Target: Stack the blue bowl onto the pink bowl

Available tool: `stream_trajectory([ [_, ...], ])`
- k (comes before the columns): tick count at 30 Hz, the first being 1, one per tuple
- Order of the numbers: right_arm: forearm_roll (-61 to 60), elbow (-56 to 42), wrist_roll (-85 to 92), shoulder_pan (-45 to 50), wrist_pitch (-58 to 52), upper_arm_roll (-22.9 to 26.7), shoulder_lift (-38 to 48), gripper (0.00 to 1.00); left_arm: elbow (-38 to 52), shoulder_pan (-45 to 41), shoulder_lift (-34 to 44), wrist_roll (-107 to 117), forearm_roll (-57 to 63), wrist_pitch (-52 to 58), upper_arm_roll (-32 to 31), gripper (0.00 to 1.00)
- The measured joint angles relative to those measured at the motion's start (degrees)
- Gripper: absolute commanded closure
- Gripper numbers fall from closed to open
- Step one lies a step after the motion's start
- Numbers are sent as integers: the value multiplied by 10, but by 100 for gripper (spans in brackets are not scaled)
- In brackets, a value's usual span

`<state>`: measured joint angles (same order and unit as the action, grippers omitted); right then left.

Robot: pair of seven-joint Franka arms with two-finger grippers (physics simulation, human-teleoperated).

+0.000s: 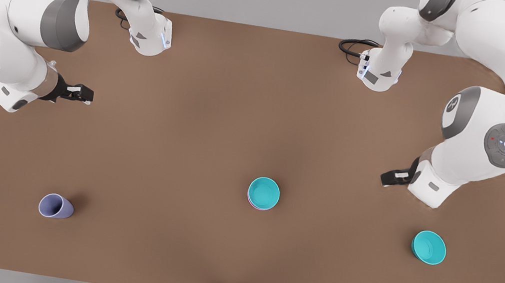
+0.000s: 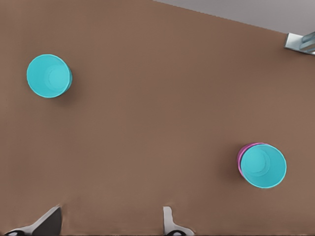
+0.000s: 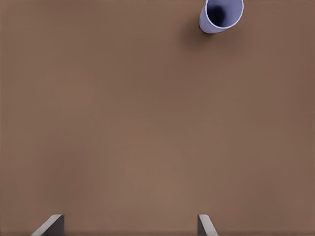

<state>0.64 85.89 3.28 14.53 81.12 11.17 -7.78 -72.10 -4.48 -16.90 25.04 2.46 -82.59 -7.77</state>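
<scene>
Blue bowl (image 1: 263,192) nested in pink bowl (image 2: 240,158): I judge stack done. Left gripper (image 1: 391,177), right gripper (image 1: 82,94) hang spread, empty, well clear.

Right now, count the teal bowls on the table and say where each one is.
2. One teal bowl sits nested in the pink bowl near the table's middle. The second teal bowl stands alone toward the front view's right.
</scene>
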Motion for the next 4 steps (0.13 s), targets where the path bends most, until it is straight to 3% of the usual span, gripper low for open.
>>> stream_trajectory([
  [4,0,1,0,0,0,0,0,0,-48,0,47,-41,9,35,23,0],
])
